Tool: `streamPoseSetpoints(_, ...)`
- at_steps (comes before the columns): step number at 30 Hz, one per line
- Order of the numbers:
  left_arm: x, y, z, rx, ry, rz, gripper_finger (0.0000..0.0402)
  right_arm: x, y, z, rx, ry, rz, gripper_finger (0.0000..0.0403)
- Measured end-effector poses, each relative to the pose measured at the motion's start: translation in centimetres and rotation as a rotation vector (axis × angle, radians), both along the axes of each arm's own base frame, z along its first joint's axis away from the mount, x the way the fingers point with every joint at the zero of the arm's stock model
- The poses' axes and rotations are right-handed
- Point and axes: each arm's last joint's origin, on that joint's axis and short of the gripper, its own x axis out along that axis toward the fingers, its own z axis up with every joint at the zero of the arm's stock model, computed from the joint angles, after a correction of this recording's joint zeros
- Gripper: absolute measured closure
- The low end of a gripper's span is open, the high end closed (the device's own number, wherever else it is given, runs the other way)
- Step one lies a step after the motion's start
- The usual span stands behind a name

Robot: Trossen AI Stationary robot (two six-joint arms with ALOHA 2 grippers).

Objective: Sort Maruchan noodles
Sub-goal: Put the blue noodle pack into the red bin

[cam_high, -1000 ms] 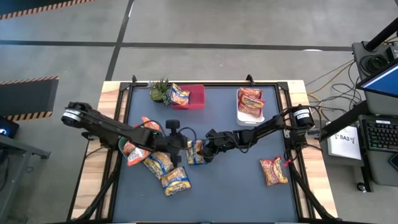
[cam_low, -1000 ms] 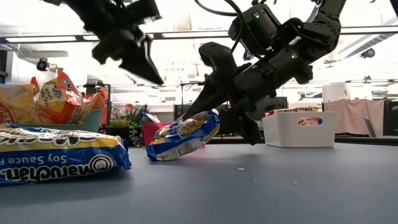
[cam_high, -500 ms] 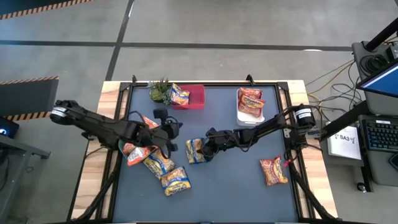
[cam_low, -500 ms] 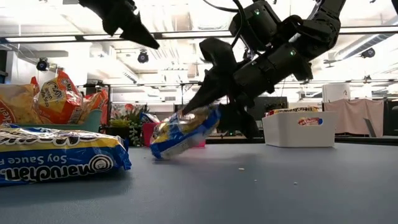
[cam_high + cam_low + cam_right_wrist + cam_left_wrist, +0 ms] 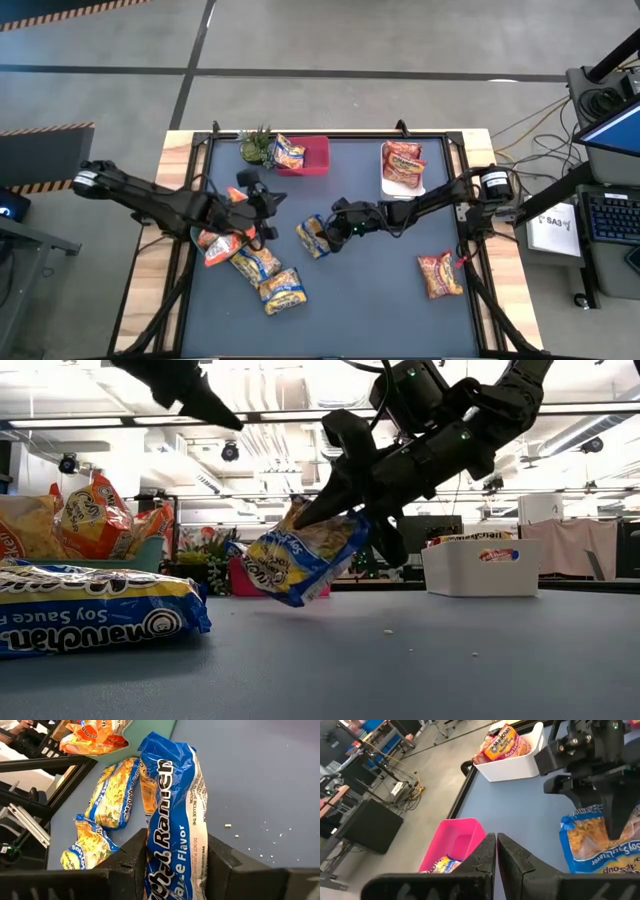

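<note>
My right gripper (image 5: 337, 228) (image 5: 345, 510) is shut on a yellow-and-blue noodle packet (image 5: 313, 237) (image 5: 300, 557) near the table's middle. My left gripper (image 5: 262, 205) (image 5: 496, 865) is shut and empty, high in the air above the pile of packets at the table's left (image 5: 248, 258). That pile has orange ones (image 5: 222, 240) in a green bin and yellow-and-blue ones (image 5: 282, 290) beside it. A pink bin (image 5: 318, 158) holds one yellow-and-blue packet (image 5: 288, 153). A white bin (image 5: 388, 190) holds reddish packets (image 5: 402, 163). One reddish packet (image 5: 440, 275) lies alone near the right edge. My right gripper holds the yellow-and-blue packet by the middle of one long side, pinched between the two fingers (image 5: 127, 870), which come slanting down from the table's right. The packet is lifted clear of the table and hangs tilted below the fingers (image 5: 295, 565).
A small green plant (image 5: 256, 145) stands at the far edge beside the pink bin. A yellow-and-blue packet (image 5: 90, 620) lies close in the low view. Crumbs (image 5: 227, 826) dot the mat. Bare mat shows between the held packet and the lone packet on the right.
My right gripper has risen and drawn slightly toward the far edge, taking the yellow-and-blue packet off the table; its lower edge rested there before and it now hangs clear, more upright. My left gripper has pulled back toward the table's left edge and risen.
</note>
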Motion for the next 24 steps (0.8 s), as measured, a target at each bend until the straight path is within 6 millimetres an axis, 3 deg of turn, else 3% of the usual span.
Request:
streamPoseSetpoints(5,-0.5,0.1,-2.1,-0.001,-0.040,-0.006,0.0402,-0.2,-0.9,1.1,-0.001,-0.032,-0.015,0.0282)
streamPoseSetpoints(15,-2.2,0.6,-3.2,0.022,-0.100,-0.027,0.0402,-1.6,-4.7,6.9,-0.070,-0.180,-0.111,0.0282)
streamPoseSetpoints(19,-2.9,0.8,-2.9,0.014,-0.130,-0.018,0.0402,-0.7,-6.2,9.8,-0.171,-0.195,-0.133,0.0282)
streamPoseSetpoints(24,-3.3,0.8,-2.7,-0.003,-0.151,-0.012,0.0402,0.7,-8.9,13.3,-0.365,-0.054,-0.222,0.0282)
